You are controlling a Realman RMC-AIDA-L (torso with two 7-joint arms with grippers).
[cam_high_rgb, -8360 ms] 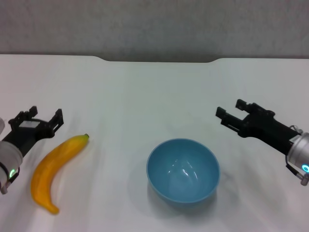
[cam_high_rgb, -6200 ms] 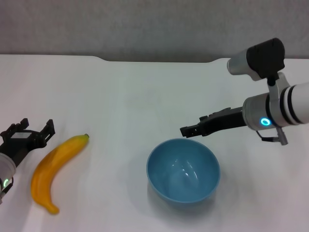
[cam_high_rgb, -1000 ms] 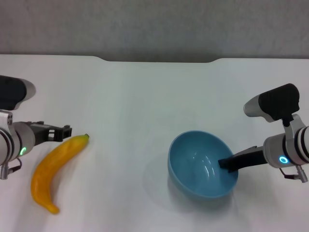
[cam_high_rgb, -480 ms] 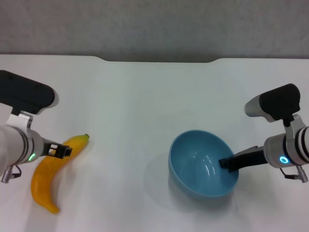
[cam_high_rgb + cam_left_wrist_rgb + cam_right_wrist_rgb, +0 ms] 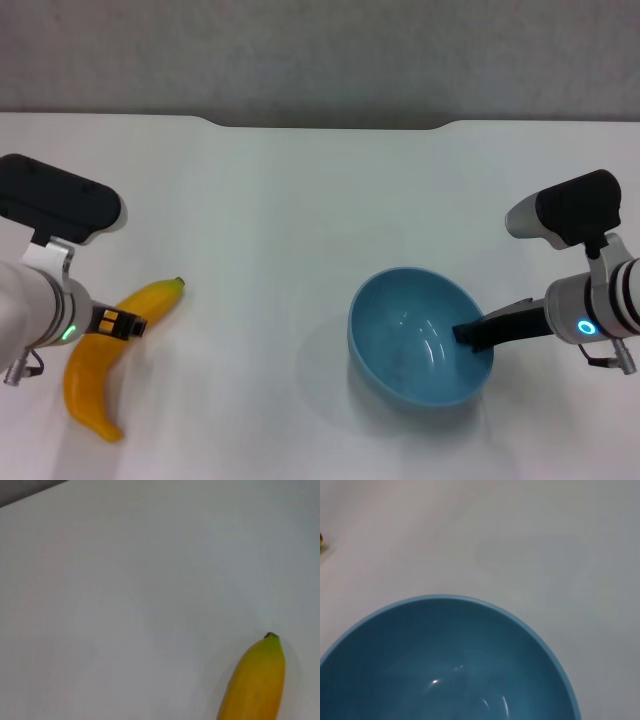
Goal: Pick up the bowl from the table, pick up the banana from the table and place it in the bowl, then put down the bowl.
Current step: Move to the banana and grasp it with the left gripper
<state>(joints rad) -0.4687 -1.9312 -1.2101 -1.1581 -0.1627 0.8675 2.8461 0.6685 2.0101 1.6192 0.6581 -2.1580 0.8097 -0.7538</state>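
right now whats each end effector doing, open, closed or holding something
Left end effector: down at the banana, closure cannot be told.
Right end effector: closed on the rim of the bowl, holding it tilted.

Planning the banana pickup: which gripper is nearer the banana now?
Left. The left gripper sits right over the banana; the right gripper is across the table at the bowl rim.
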